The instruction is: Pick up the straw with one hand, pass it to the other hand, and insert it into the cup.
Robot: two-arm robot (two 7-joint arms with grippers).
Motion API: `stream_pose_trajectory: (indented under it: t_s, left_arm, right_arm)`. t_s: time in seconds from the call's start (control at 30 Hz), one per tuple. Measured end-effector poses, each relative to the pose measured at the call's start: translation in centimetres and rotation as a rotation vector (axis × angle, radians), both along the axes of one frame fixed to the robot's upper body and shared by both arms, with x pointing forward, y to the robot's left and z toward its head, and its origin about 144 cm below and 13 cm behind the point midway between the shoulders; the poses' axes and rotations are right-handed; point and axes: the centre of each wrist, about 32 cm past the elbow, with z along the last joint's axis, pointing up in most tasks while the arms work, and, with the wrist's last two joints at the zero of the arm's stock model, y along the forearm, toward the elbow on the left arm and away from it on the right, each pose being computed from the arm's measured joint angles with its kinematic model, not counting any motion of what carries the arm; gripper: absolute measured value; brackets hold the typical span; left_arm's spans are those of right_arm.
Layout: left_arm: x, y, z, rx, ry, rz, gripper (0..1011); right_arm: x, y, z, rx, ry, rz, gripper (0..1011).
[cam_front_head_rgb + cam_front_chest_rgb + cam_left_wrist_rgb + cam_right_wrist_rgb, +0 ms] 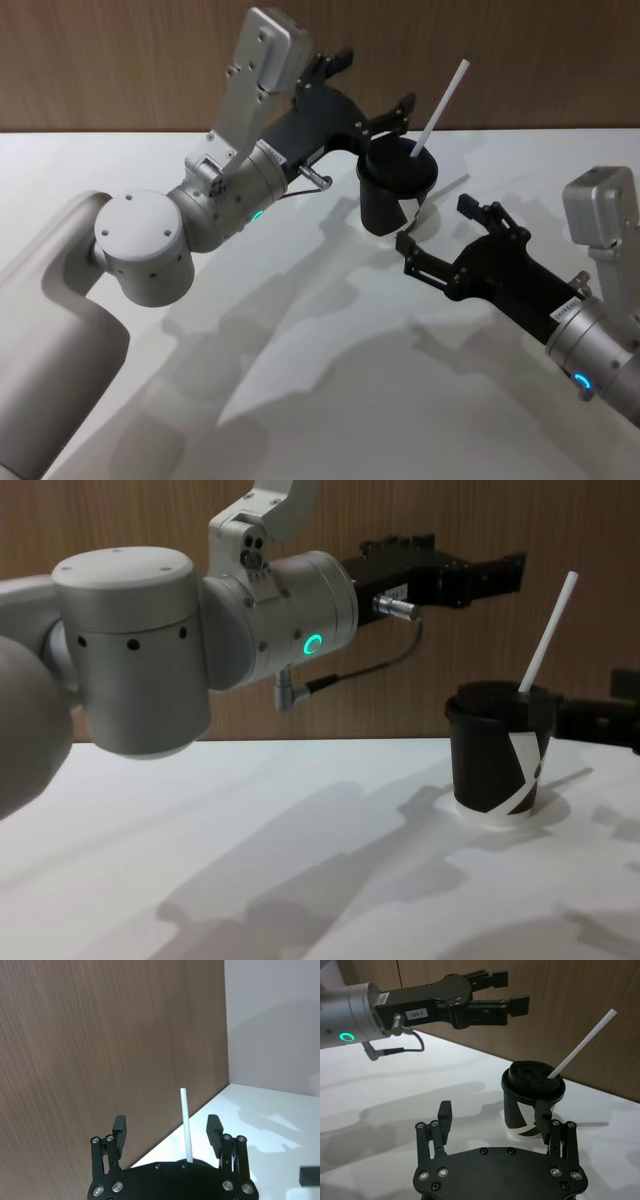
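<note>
The thin white drinking straw (441, 102) already stands tilted in the lid of the black paper coffee cup (395, 193), upper centre-right of the head view on the white surface (300, 400), so the insertion looks done. The left gripper (372, 92) hovers just above and behind the cup, jaws spread and empty. The right gripper (436, 238) sits beside the cup at centre-right, jaws wide and empty; seemingly only pulling away is left.

Your left gripper (375, 90) and right gripper (437, 225) are flat black plates studded with silver screws, each ending in two blocky fingers. Both sit on thick silver cylindrical arms with glowing rings, green on the left and blue on the right; the left one carries a thin black cable and a small white label.
</note>
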Motion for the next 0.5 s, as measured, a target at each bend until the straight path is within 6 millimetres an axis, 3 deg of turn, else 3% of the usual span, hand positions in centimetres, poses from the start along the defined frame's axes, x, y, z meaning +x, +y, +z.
stream_pose_trajectory:
  t_s: [0.5]
  left_arm:
    - [-1.5, 0.4, -0.3, 0.031, 0.021, 0.042, 1003]
  right_arm:
    - [1.5, -0.4, 0.7, -0.027, -0.073, -0.041, 1001]
